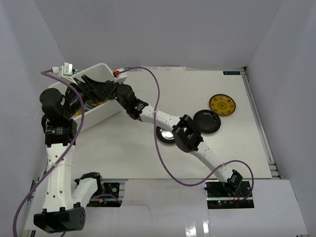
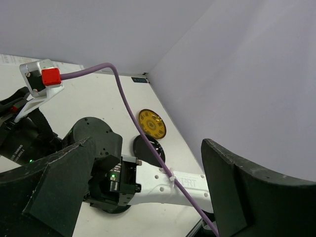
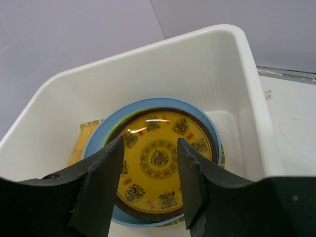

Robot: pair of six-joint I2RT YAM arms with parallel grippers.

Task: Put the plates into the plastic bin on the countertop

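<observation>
White plastic bin (image 3: 237, 74), at 10 o'clock on the countertop (image 1: 197, 89) in the top view, w/ my right gripper (image 3: 149, 153) hanging over its mouth. Right fingers (image 3: 101, 187): half open, holding nothing. A gold-patterned plate (image 3: 158, 163) lies flat below and betw. them, atop a light blue plate (image 3: 148, 102). A woven straw mat (image 3: 81, 138) shows at the stack's 9 o'clock.

Left gripper (image 2: 148, 145): fingers wide, empty, raised near the bin and facing 3 o'clock.

Outside the bin:
- second gold-patterned plate (image 1: 222, 104) at 2 o'clock;
- black plate (image 1: 206, 122) just beside it;
- centre black plate (image 1: 167, 134), partly under my right forearm.

Est.: three plates left to fetch.

Hazards:
- (a) If I lift out at a slant, a right finger could catch the bin's near wall or rim and drag or tip it.
- (b) Glossy plate on smooth plate may slide if nudged.
- (c) The purple cable (image 1: 159, 98) loops across the table and could sweep the centre black plate as I swing back.
- (d) Both arms crowd at 10 o'clock, so they could collide.
</observation>
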